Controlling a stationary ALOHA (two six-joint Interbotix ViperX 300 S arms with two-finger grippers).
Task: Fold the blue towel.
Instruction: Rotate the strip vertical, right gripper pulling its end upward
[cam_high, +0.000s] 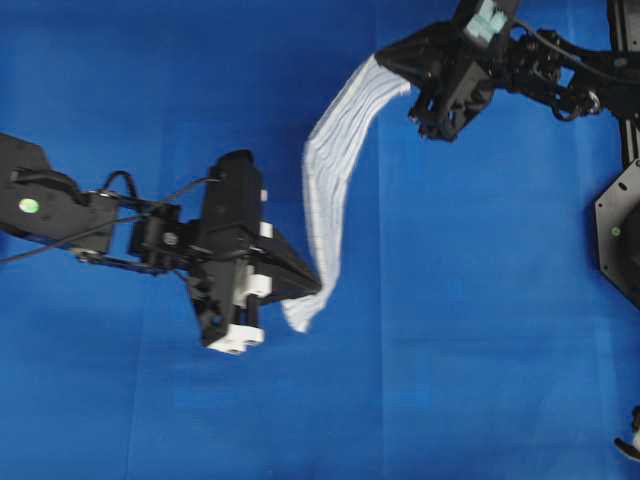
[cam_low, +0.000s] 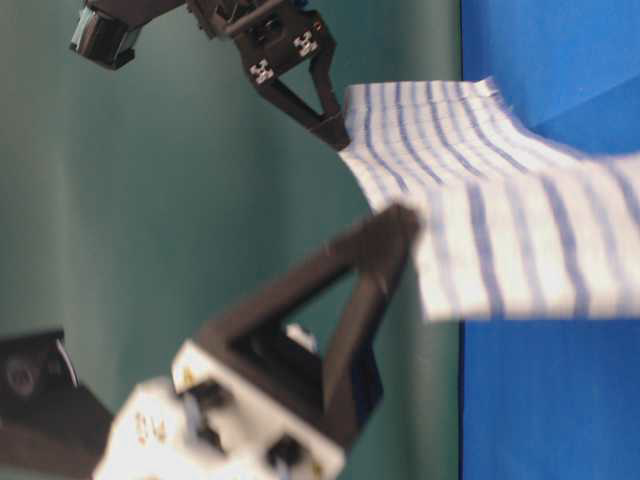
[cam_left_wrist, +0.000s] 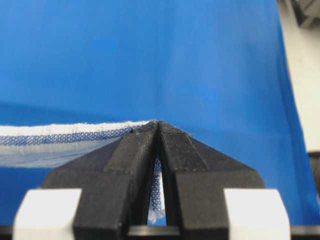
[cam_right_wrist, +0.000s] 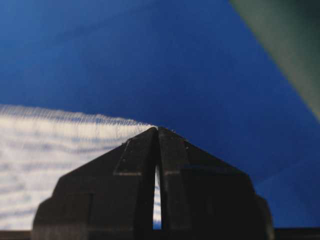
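Observation:
The blue towel (cam_high: 330, 170), white with thin blue stripes, hangs in the air as a twisted band between my two grippers, above the blue table cover. My left gripper (cam_high: 312, 290) is shut on its lower corner. My right gripper (cam_high: 385, 62) is shut on its upper corner. From table level the towel (cam_low: 500, 200) spreads to the right of both grippers, the left gripper (cam_low: 400, 225) near and the right gripper (cam_low: 335, 130) farther back. In the left wrist view the towel's hem (cam_left_wrist: 60, 132) runs left from the shut gripper (cam_left_wrist: 158, 123). In the right wrist view the towel (cam_right_wrist: 50, 150) lies left of the shut gripper (cam_right_wrist: 157, 129).
The plain blue table cover (cam_high: 480, 330) fills the overhead view. A black arm base (cam_high: 620, 220) stands at the right edge. A green wall (cam_low: 150, 200) shows behind the table at table level.

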